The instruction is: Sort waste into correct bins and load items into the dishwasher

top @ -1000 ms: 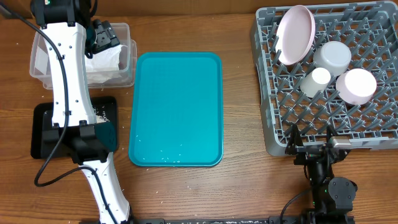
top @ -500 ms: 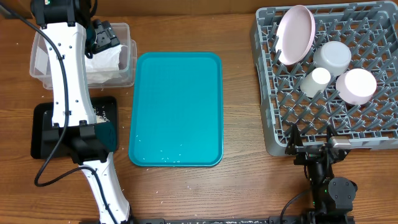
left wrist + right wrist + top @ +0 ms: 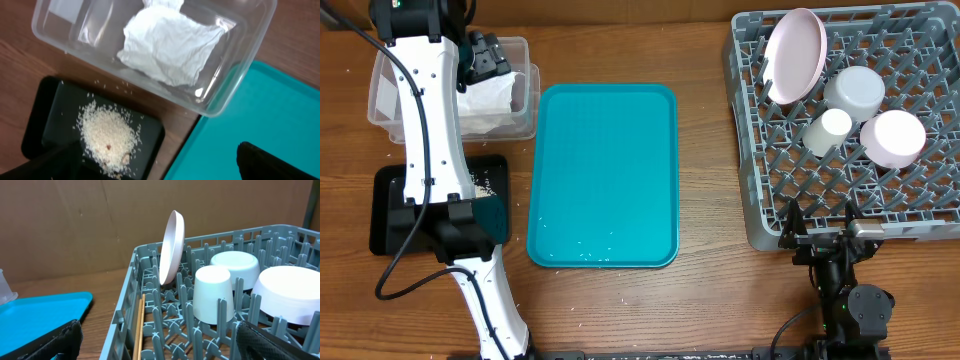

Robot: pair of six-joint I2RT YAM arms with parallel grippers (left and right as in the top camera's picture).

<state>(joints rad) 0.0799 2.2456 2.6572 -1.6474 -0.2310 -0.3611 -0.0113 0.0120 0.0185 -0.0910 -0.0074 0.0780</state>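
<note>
Wood table (image 3: 710,150), near to far. Your right gripper (image 3: 818,238) sits at grey rack (image 3: 760,200) front edge, jaws apart, empty. Rack holds cup (image 3: 828,130), bowl (image 3: 855,92), pink dish (image 3: 893,137) upside down, plate (image 3: 794,55) on edge. Rice (image 3: 107,131) heaped on black tray (image 3: 390,210). Your left gripper (image 3: 485,57) over clear tub (image 3: 380,105), jaws spread, empty; napkin (image 3: 170,45) inside.

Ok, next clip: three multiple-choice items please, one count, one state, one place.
1. How many dishes sit in the grey rack? A two; B four; C six.
2. How does the pink plate stand? A flat, face up; B on its edge; C flat, face down.
3. Where is the crumpled napkin? A in the rack; B under the plate; C in the clear tub.
Key: 1 B, four round pieces show from overhead. 2 B, the right wrist view shows it edge-on between pegs. 3 C, the left wrist view shows it within the tub's walls.
</note>
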